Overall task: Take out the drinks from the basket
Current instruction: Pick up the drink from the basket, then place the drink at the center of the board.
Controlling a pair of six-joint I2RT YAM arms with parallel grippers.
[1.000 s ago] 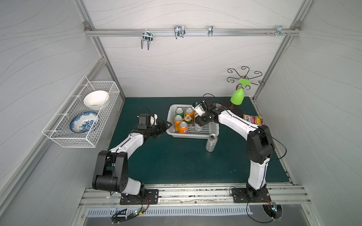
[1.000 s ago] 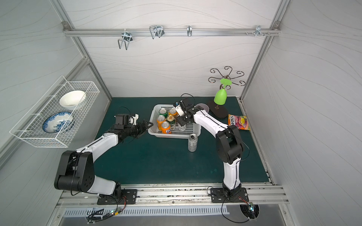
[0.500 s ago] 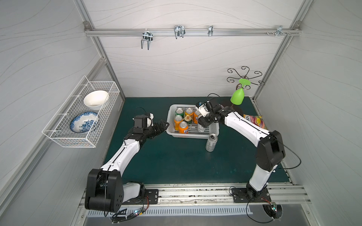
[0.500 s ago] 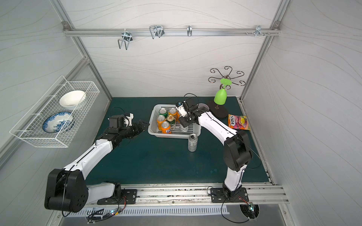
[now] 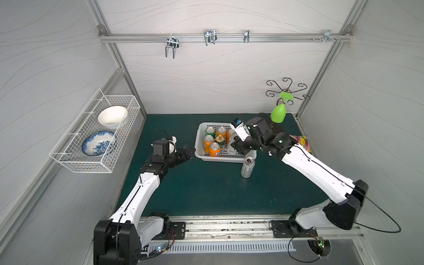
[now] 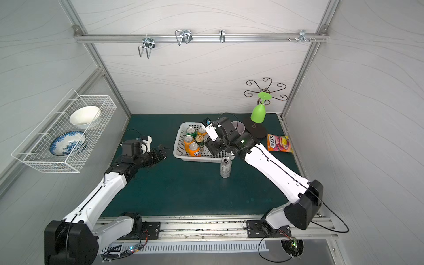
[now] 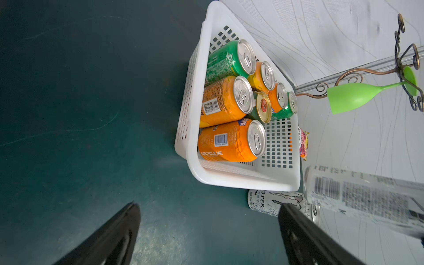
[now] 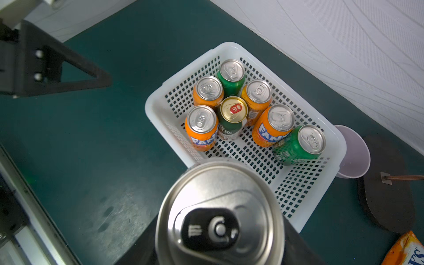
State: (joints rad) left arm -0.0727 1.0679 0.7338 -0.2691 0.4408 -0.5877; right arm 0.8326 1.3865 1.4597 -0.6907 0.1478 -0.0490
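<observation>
left gripper spread wide, empty, just beside basket | seven small cans inside, packed close; likely light, stiff, slick, easily dented, so grip mid-body | right gripper clamped on Monster can, held above near-right corner | second Monster on mat crowds set-down; cup, bag beyond

wire rack with bowls, green glass, candy bag
</observation>
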